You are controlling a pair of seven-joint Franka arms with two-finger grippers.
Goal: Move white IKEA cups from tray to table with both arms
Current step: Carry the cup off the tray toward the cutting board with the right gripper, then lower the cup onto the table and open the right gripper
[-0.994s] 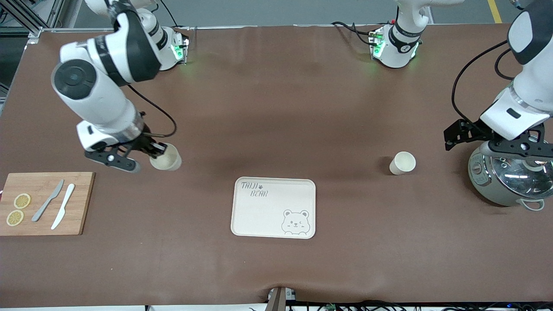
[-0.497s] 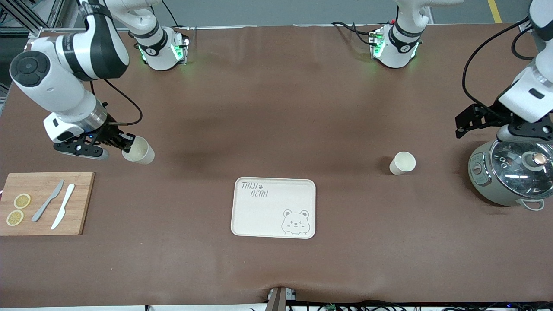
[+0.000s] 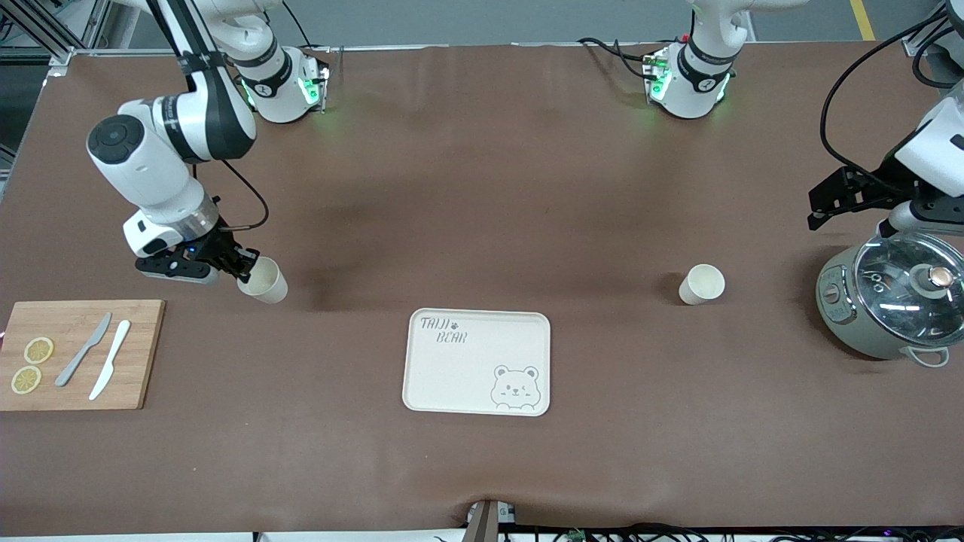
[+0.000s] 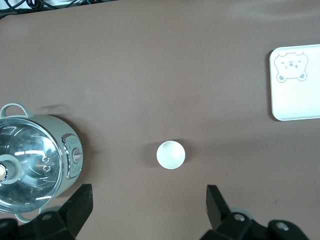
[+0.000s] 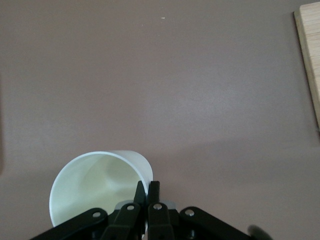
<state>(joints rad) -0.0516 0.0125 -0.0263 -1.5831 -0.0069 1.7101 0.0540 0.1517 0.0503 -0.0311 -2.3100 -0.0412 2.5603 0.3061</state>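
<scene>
The right pincer [image 3: 239, 268] pinches the rim of one white cup [image 3: 263, 280] well above the brown surface [image 3: 482, 188], near the bamboo cutting board [image 3: 79, 354] toward the right arm's end; released while tilted, the cup would likely tip and roll. The left pincer [image 3: 855, 197], fingers spread and empty, hangs over the surface beside the grey cooker [image 3: 889, 305]. The second cup [image 3: 701, 284] stands upright between cooker and emptied tray [image 3: 477, 361], with bare mat all around.

Tray [image 3: 452, 369] bare; 1 cup [image 3: 701, 284] upright on table [image 3: 482, 188], 1 cup [image 3: 263, 279] tilted.
</scene>
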